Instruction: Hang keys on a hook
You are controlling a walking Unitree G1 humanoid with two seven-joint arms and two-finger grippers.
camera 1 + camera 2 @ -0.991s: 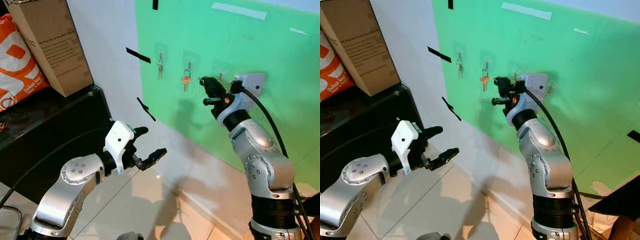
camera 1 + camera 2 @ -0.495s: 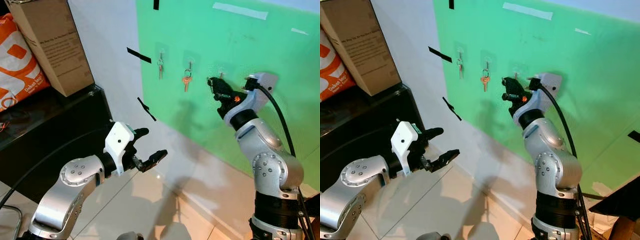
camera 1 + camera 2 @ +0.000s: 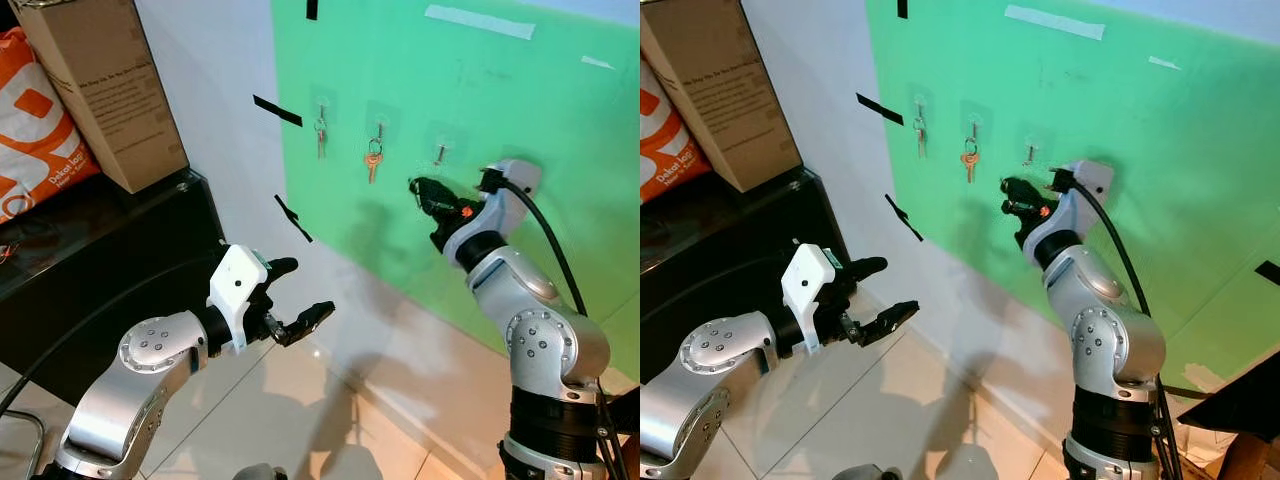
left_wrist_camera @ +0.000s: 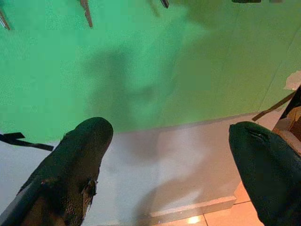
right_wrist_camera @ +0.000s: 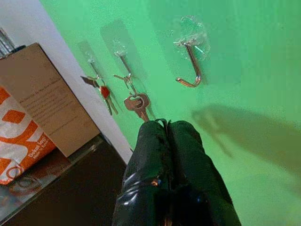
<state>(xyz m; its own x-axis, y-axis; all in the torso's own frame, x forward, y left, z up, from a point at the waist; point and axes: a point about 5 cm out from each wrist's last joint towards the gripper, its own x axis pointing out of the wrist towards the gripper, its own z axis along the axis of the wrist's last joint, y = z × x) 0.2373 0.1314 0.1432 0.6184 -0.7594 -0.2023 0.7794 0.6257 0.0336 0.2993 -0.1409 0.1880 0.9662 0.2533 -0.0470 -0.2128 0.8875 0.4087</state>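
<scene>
Right tool (image 5: 167, 129): fingers pressed together on a thin key ring (image 5: 162, 121), held just below and beside the bare hook (image 5: 190, 66) on the green wall (image 3: 520, 90). Left tool (image 3: 295, 295): fingers apart, holding nothing, low near the counter (image 3: 90, 250).

you face a white wall (image 3: 215, 110) with a green panel (image 3: 480, 90) and black tape strips (image 3: 277, 111). glossy beige tile floor (image 3: 290, 410) below. black cabinet (image 3: 90, 260) carries a cardboard box (image 3: 105, 90) and orange bag (image 3: 35, 120).
</scene>
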